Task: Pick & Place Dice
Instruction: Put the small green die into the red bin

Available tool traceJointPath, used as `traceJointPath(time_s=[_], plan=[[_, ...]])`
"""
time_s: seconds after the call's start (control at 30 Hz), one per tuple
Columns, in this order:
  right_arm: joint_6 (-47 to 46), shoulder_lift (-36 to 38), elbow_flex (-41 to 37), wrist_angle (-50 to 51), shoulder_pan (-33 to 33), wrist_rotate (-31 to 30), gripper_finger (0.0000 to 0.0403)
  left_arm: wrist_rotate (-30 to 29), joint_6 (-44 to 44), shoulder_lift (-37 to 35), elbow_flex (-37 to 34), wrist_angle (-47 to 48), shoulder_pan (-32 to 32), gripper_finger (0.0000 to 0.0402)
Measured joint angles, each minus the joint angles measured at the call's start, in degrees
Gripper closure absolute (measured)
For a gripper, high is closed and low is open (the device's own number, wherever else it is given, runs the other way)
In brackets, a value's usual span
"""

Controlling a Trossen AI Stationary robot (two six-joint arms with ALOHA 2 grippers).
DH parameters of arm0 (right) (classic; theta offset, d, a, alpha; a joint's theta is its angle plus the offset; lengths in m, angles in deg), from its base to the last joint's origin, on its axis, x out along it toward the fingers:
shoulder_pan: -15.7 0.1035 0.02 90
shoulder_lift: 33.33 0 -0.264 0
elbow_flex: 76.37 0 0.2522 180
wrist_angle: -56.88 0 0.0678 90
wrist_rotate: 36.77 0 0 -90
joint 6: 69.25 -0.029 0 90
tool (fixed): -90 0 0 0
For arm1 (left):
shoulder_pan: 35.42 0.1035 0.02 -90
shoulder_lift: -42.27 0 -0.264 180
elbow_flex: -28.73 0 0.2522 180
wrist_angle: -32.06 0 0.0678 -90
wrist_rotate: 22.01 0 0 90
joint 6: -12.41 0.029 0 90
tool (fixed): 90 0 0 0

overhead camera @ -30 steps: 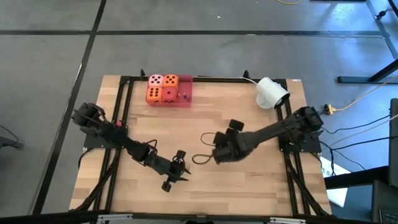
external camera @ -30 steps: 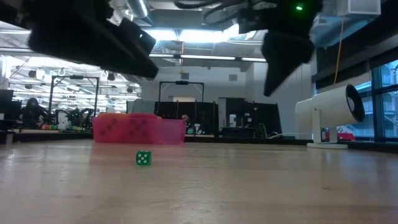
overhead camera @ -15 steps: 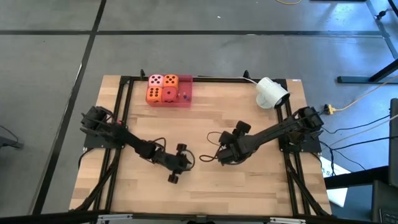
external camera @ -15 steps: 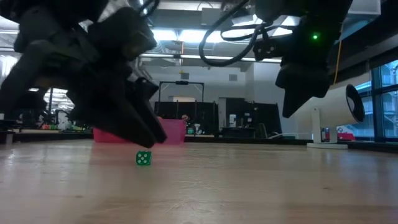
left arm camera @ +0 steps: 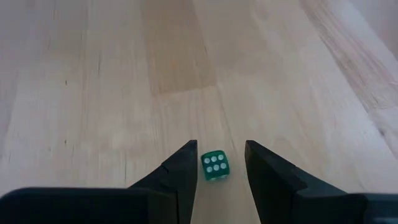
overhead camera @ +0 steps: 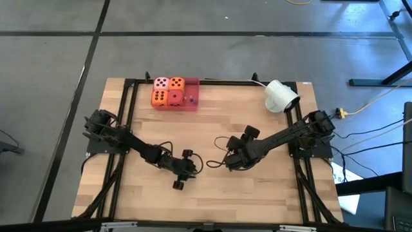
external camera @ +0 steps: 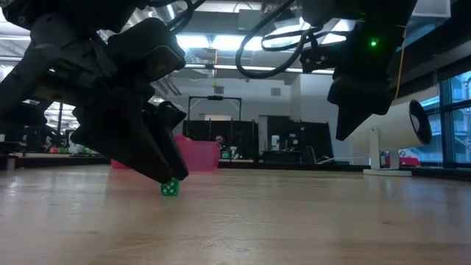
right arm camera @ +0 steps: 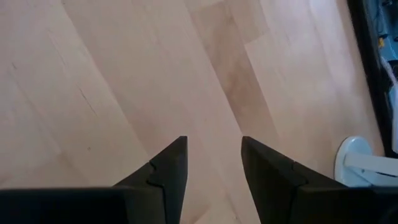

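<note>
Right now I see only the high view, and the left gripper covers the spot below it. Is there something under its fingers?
Observer: Yes. The left wrist view shows a small green die lying on the table, between the fingers of the left gripper.
Operator: Do the fingers press it already?
Observer: No. The jaws are open, and a gap shows on each side of the die.
Operator: And the right gripper, does it hold something?
Observer: No. In its own wrist view the right gripper is open, with only bare wood between its fingers.
</note>
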Motion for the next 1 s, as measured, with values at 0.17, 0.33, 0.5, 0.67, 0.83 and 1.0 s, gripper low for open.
traceJointPath(time_s=[0.17,0.33,0.5,0.67,0.83,1.0], plan=[[0.0,0.0,0.02,0.0,0.0,0.51,0.025,-0.29,-1.21,0.0,0.0,1.91,0.5,0.0272],[0.0,0.0,0.02,0.0,0.0,0.61,0.025,-0.52,-1.49,0.0,0.0,1.69,0.61,0.0273],[0.02,0.0,0.02,0.0,0.0,0.61,0.025,-0.5,-1.46,0.0,0.0,2.52,0.63,0.0289],[0.02,0.0,0.04,0.0,0.0,0.61,0.025,-0.45,-1.46,0.0,0.0,2.56,0.68,0.0314],[0.17,-0.02,0.04,0.0,0.0,0.61,0.025,-0.05,-1.46,1.23,0.04,2.01,1.24,0.0323],[0.2,-0.02,0.04,0.0,0.0,0.61,0.025,0.88,-1.44,2.5,0.07,0.8,1.97,0.0327]])
